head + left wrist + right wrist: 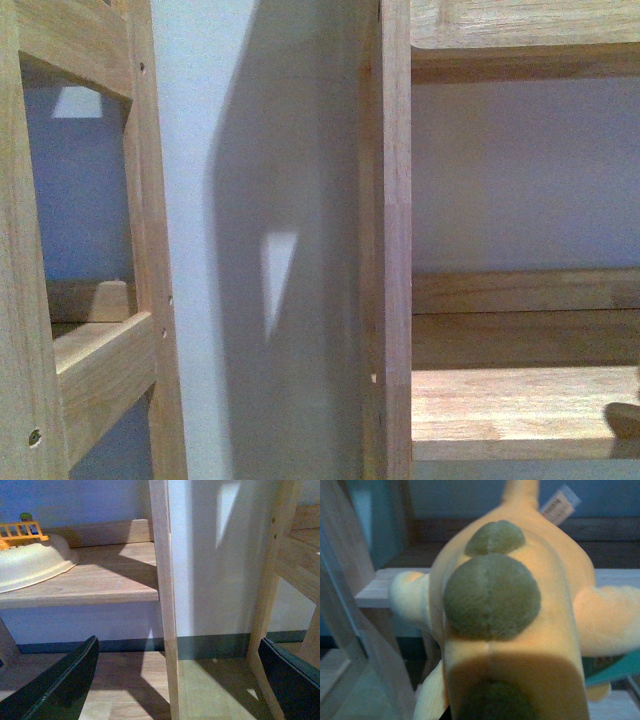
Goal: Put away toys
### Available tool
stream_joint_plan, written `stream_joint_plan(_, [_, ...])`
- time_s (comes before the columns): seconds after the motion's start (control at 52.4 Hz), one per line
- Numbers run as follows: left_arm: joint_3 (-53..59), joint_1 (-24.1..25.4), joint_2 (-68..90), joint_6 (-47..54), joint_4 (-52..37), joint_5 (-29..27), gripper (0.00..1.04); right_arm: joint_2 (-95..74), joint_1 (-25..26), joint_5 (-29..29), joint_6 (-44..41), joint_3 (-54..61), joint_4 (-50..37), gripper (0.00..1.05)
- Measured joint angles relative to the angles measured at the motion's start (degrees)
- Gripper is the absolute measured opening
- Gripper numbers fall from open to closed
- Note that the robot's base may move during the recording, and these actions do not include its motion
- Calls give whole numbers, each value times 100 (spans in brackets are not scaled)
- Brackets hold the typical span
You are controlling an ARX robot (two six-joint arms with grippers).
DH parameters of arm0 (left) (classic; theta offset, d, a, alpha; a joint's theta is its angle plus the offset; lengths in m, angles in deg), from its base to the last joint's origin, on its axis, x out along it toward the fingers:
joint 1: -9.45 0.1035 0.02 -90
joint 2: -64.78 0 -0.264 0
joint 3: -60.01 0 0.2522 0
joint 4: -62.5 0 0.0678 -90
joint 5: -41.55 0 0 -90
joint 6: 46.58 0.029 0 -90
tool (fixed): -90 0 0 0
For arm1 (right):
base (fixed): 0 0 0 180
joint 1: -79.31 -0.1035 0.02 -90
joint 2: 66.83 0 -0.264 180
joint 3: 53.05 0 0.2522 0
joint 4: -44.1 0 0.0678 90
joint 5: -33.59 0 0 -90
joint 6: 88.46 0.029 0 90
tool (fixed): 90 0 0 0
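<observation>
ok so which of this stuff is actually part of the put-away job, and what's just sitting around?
Job:
- plush toy, orange-yellow with green spots, filling the right wrist view
- wooden shelf, likely where it goes

Just there:
- cream bowl on a shelf board
- yellow plastic fence piece at the bowl's top
- left gripper, open and empty

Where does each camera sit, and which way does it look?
Front view: on the body, facing wooden shelves and wall; no arm shows.
Left wrist view: left wrist, facing a shelf holding a cream bowl; open left tool shows.
Right wrist view: right wrist, filled by the plush toy; no tool visible.
Shared: the wooden shelves.
</observation>
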Motion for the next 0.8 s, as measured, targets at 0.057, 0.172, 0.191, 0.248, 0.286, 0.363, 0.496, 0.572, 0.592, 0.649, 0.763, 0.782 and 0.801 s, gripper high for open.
stream_joint_plan(0.057, [0, 0, 0, 0, 0, -2, 98, -216, -323, -417, -149, -236, -81, 7])
stream_joint_plan(0.172, [0, 0, 0, 0, 0, -2, 98, -675, -1132, -1005, -466, -903, -439, 7])
stream_joint_plan(0.191, [0, 0, 0, 0, 0, -2, 98, -726, -1220, -1054, -498, -984, -466, 7])
stream_joint_plan(0.248, [0, 0, -2, 0, 0, -2, 98, -997, -1661, -1244, -667, -1403, -601, 7])
stream_joint_plan(0.286, [0, 0, 0, 0, 0, 0, 98, -1224, -1969, -1340, -804, -1714, -697, 7])
stream_joint_plan(0.363, [0, 0, 0, 0, 0, -2, 98, -1720, -2448, -1408, -1088, -2391, -723, 7])
stream_joint_plan(0.496, [0, 0, 0, 0, 0, -2, 98, -2293, -2612, -1257, -1368, -3318, -688, 7])
stream_joint_plan(0.572, [0, 0, 0, 0, 0, -2, 98, -2583, -2538, -1097, -1591, -3943, -675, 7])
stream_joint_plan(0.592, [0, 0, 0, 0, 0, -2, 98, -2614, -2514, -1062, -1611, -4024, -671, 7])
stream_joint_plan(0.649, [0, 0, 0, 0, 0, 0, 98, -2752, -2363, -905, -1683, -4400, -612, 7])
stream_joint_plan(0.763, [0, 0, 0, 0, 0, -2, 98, -3025, -1700, -317, -1687, -5160, -328, 7])
stream_joint_plan(0.782, [0, 0, 0, 0, 0, -2, 98, -3084, -1512, -146, -1609, -5296, -267, 7])
stream_joint_plan(0.801, [0, 0, -2, 0, 0, -2, 98, -3123, -1401, -48, -1591, -5368, -236, 7])
